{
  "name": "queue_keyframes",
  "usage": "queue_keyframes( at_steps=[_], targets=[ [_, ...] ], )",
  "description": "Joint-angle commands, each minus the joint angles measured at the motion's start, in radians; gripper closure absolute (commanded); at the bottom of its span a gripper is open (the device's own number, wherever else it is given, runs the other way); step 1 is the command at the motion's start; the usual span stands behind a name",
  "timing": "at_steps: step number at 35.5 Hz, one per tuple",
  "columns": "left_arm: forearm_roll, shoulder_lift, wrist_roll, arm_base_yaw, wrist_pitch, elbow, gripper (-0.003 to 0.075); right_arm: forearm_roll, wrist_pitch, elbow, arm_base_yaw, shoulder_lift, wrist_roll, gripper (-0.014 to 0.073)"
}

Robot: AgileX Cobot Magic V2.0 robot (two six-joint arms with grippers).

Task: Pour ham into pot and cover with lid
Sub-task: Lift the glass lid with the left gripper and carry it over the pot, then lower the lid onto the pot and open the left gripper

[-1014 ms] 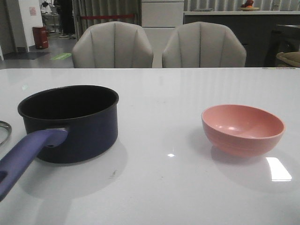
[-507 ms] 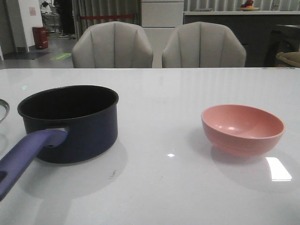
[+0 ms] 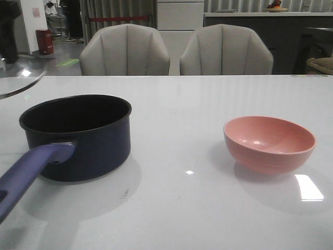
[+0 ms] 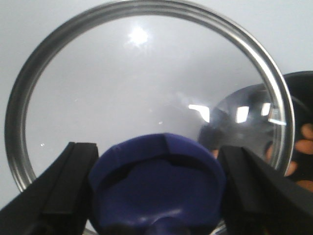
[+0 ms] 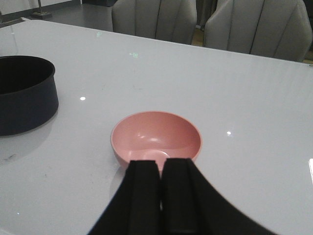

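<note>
The navy pot (image 3: pixel 78 138) stands at the table's left, its purple handle (image 3: pixel 31 172) pointing to the front. From the front its dark inside hides the ham. In the left wrist view, orange ham pieces (image 4: pixel 307 133) show in the pot (image 4: pixel 301 98) beyond the lid's rim. The glass lid (image 4: pixel 142 93) hangs in the air, with my left gripper (image 4: pixel 157 161) shut on its dark blue knob (image 4: pixel 159 181). In the front view only the lid's edge (image 3: pixel 18 83) shows, above and left of the pot. My right gripper (image 5: pixel 161 164) is shut on nothing, well short of the pink bowl (image 5: pixel 156 137).
The pink bowl (image 3: pixel 269 143) sits empty at the table's right, well apart from the pot. Two grey chairs (image 3: pixel 177 49) stand behind the table's far edge.
The lid has risen off the table at the far left and moved up and toward the pot. Pot and bowl have not moved.
</note>
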Motion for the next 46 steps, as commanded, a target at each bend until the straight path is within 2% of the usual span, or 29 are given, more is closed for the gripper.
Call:
queue_keyframes(
  at_steps=[1,10,21,46],
  targets=[
    [-0.012,-0.053,0.005,-0.076,-0.017,-0.073,0.0389,0.008,-0.072,-0.025,0.002,0.008,-0.002,0.0447],
    [-0.012,0.023,0.009,-0.196,0.081,-0.133,0.0389,0.008,-0.072,-0.025,0.002,0.008,-0.002,0.0447],
    [-0.006,0.080,0.009,-0.260,0.127,-0.149,0.0389,0.008,-0.072,-0.025,0.002,0.008,-0.002,0.0447],
    [-0.012,0.080,0.009,-0.263,0.129,-0.149,0.0388,0.008,-0.072,-0.025,0.002,0.008,-0.002,0.0447]
  ],
)
